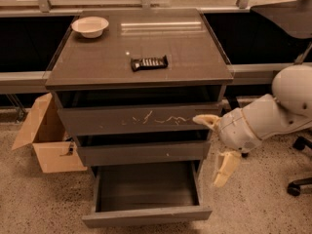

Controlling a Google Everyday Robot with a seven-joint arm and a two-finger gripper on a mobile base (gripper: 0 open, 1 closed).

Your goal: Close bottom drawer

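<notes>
The bottom drawer [146, 215] of the dark grey-brown cabinet is pulled far out, and its empty inside shows. Its slim plain front faces me at the bottom of the view. The two drawers above stand slightly out, the top one [141, 119] with white scratches on its front. My gripper [213, 147] is at the cabinet's right front corner, level with the middle drawer. It is open: one cream finger [205, 120] points left at the top drawer's right end, the other [223, 169] hangs down beside the bottom drawer's right side. It holds nothing.
On the cabinet top lie a white bowl [90, 26] at the back left and a dark snack bar [149, 62] in the middle. An open cardboard box [46, 140] stands on the floor at left. An office chair base [300, 184] is at right.
</notes>
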